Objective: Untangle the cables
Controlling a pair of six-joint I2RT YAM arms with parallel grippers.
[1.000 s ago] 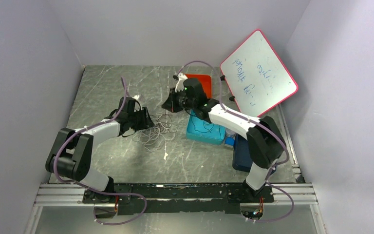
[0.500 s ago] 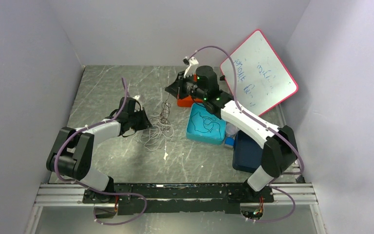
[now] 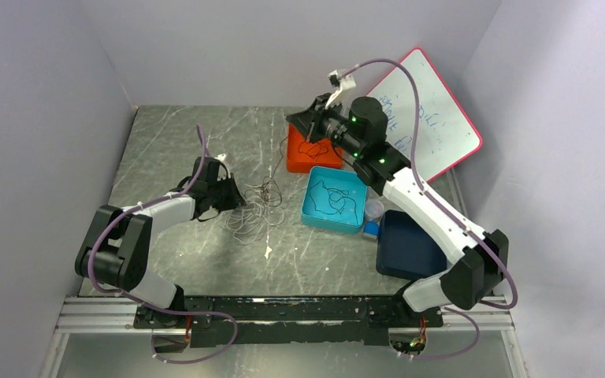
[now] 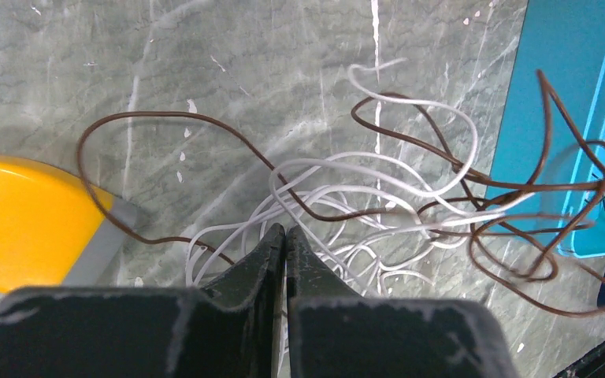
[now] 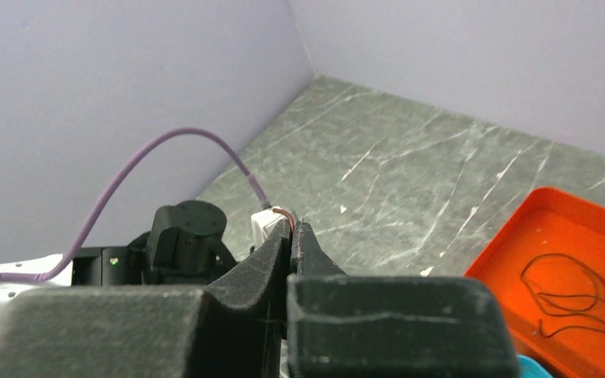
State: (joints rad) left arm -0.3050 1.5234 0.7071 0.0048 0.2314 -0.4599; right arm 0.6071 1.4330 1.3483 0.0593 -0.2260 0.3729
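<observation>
The left gripper is closed tip to tip amid the tangle of white and brown cables, which is spread on the table beside the teal tray. The right gripper is held above the orange tray, clamped on a bit of brown cable.

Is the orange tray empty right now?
No, a thin dark cable lies in a loose loop on the floor of the orange tray.
</observation>
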